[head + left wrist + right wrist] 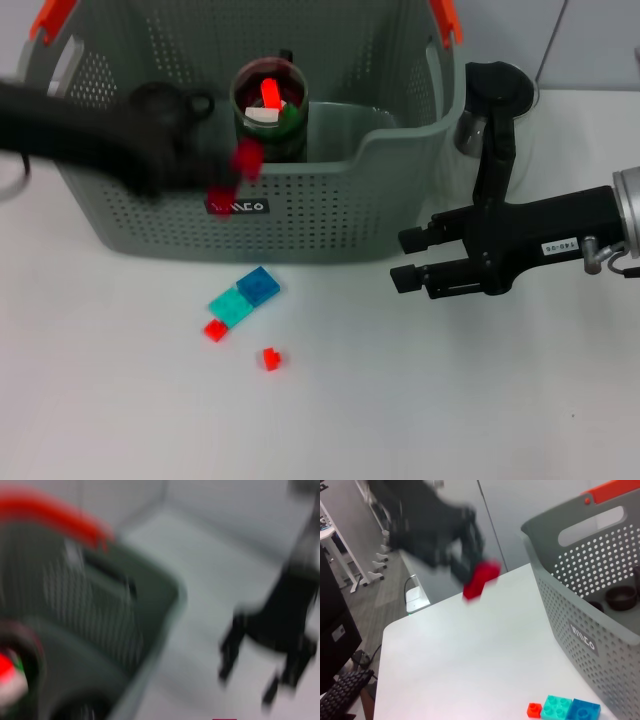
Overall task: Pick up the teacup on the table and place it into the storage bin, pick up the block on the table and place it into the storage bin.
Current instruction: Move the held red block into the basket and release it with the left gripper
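Loose blue-teal-red plastic bricks lie on the white table before the grey perforated storage bin. Left end effector grips a red block at the bin's front; right end effector hovers open beside it. Inside, the head view shows a dark teacup.

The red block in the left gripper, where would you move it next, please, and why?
Probably carry it a little farther over the rim and open. The left gripper holds the red block in front of the storage bin, by its front wall and not yet inside. The right gripper waits above the table beside the bin.
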Robot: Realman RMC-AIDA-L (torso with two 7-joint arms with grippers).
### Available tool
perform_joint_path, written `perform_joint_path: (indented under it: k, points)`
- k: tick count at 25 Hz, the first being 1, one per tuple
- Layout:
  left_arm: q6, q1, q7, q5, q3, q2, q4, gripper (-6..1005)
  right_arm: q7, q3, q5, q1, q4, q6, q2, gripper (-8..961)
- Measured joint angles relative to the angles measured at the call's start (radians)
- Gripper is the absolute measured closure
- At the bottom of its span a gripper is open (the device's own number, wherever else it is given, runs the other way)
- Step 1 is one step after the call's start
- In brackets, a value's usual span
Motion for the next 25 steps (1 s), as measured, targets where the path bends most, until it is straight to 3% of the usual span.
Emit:
perform_joint_path:
  k: [4, 11, 16, 18, 25]
  points:
    - [-0.092, -0.008, -0.02, -0.129, -0.059, 0.013, -0.05, 816, 0.0, 0.001, 0.0, -0.001, -0.001, -0.001, -0.001, 344]
    - [-0.355, -0.075, -0.034, -0.137, 0.001, 0.021, -0.193, 815, 0.0, 0.002, 0.001, 0.0, -0.001, -0.002, -0.001, 343]
    - [-0.576, -0.123, -0.01, -0.111, 0.123, 0.068, -0.382, 814, 0.0, 0.002, 0.003, 0.003, -0.002, -0.002, -0.002, 343]
    - [-0.659, -0.136, -0.005, -0.082, 0.174, 0.076, -0.434, 814, 0.0, 0.002, 0.003, 0.004, -0.002, -0.002, -0.002, 344]
    - [-0.887, -0.166, 0.025, 0.04, 0.308, 0.065, -0.555, 812, 0.0, 0.002, 0.004, 0.01, -0.001, -0.002, -0.002, 344]
